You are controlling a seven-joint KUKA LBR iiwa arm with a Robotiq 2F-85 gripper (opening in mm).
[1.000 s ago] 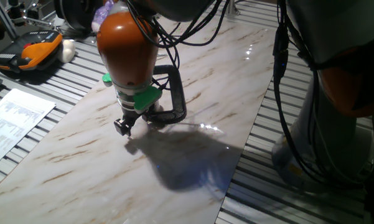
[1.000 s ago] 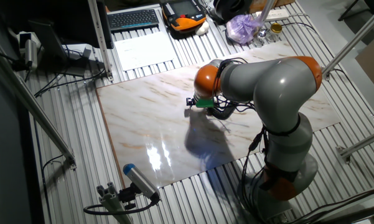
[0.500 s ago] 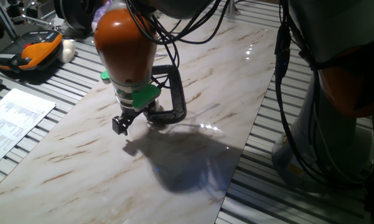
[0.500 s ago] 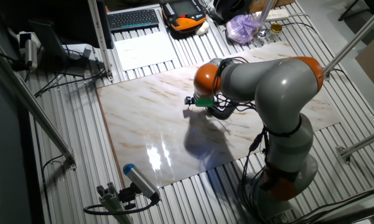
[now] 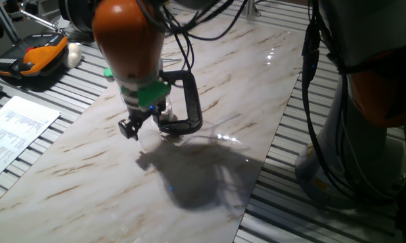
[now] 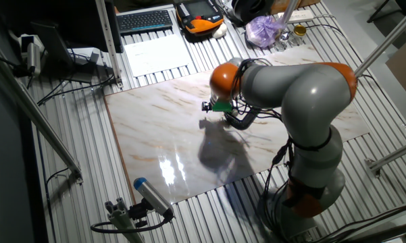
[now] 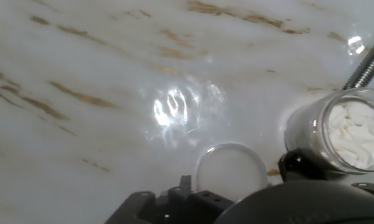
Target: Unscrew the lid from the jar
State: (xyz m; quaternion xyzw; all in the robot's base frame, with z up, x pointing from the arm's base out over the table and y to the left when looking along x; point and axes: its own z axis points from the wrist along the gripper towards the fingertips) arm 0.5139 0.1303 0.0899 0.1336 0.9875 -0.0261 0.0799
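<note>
Hand [image 5: 130, 128]: clear of lid [image 7: 230, 169], gripper open. Jar [image 7: 345, 134] open in clamp [image 5: 182, 101]. Lift straight off bench [image 5: 209, 74].

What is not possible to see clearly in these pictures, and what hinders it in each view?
- Gripper: whether it is open or shut. It is too small in the farther fixed view and partly against the black clamp in the nearer one, and the hand view shows only its dark base at the bottom edge.
- Lid: its lower rim is hidden by the gripper in the hand view, and it is too pale and small in the fixed views.
- Jar: cut off by the right edge of the hand view.
- C-clamp: the hand view shows only its screw and part of its black jaw.
</note>
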